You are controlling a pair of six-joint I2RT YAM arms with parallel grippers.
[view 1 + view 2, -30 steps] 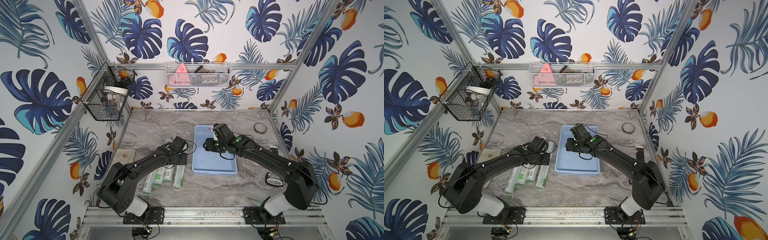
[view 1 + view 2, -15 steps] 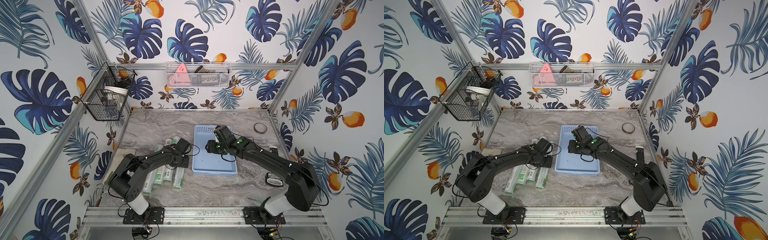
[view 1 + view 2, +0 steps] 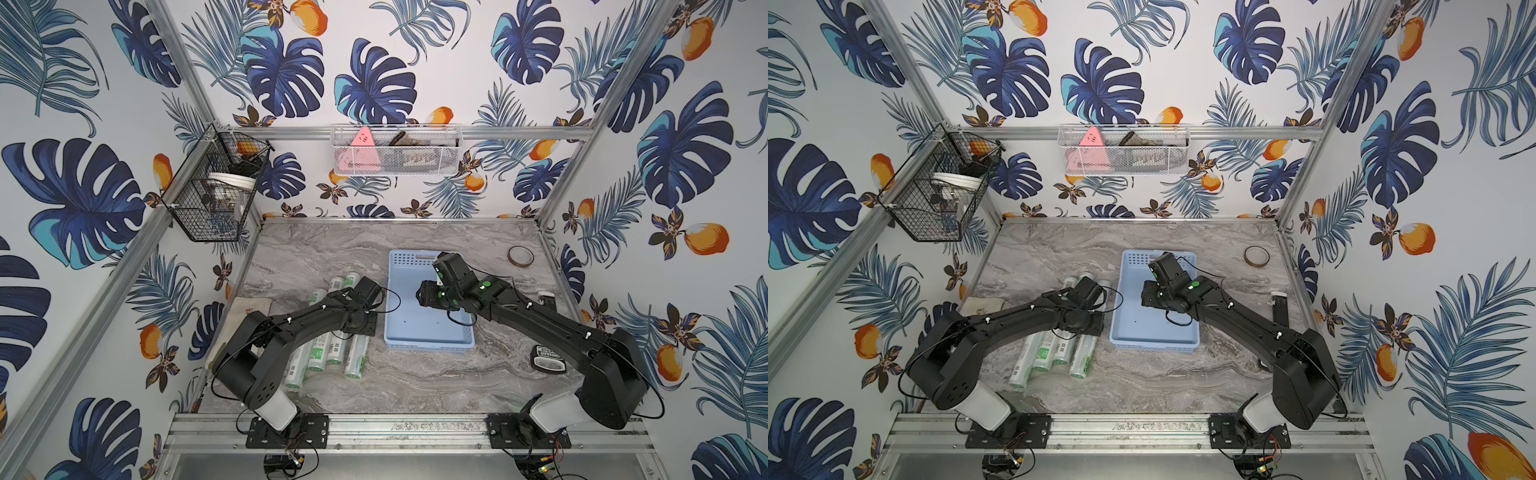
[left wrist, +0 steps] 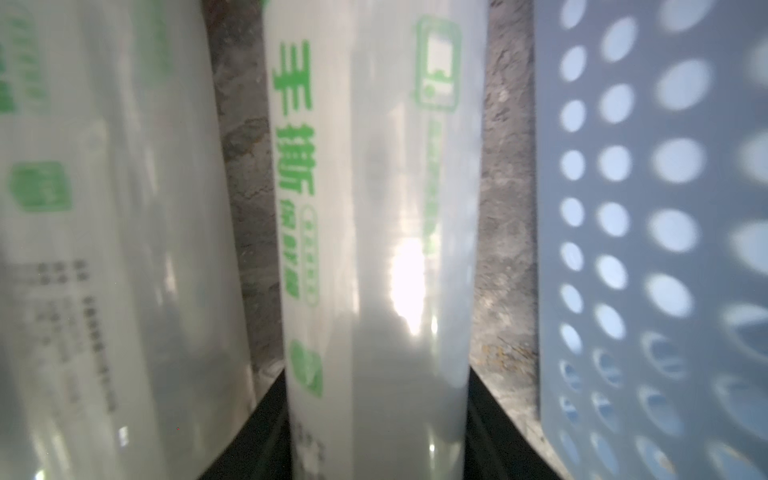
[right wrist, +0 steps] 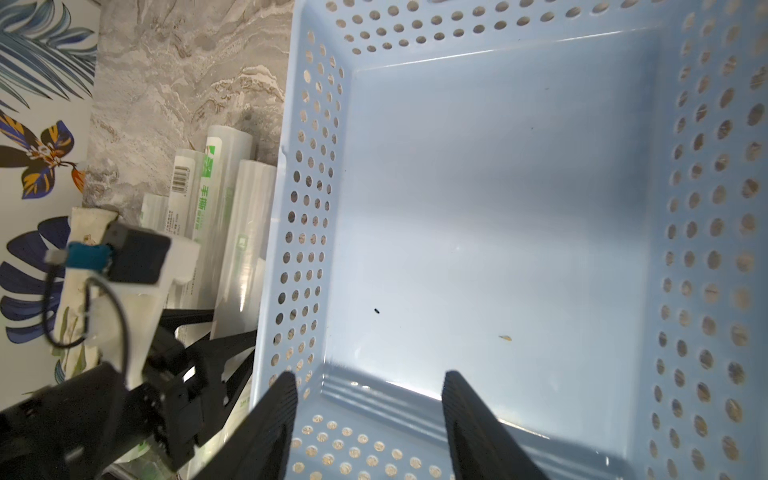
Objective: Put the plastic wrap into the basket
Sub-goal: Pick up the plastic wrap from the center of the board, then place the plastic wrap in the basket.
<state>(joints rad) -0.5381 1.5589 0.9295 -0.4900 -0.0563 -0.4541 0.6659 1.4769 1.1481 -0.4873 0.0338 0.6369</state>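
From where I am standing, four rolls of plastic wrap (image 3: 358, 357) are lying side by side on the marble top (image 3: 415, 386), just beside the basket (image 3: 428, 344) and outside it. In both top views the left arm is stretching across the rolls and hiding its own fingers. The left wrist view is supplying what those miss: the left gripper (image 4: 374, 415) is clamping the roll nearest the basket's perforated wall, a dark finger pressing on each side. The right wrist view is showing that grip from across the basket, and the right gripper (image 5: 374, 419) is hanging over the basket's floor with its jaws apart and nothing between them.

The pinched roll is still resting on the table. The print on its neighbour is blurring.

A tape ring (image 3: 520, 266) is lying near the far right corner and a black device (image 3: 548, 358) beside the right arm. A cloth pouch (image 3: 247, 309) is peeking out at the left edge. The right arm is crossing the basket's right rim.
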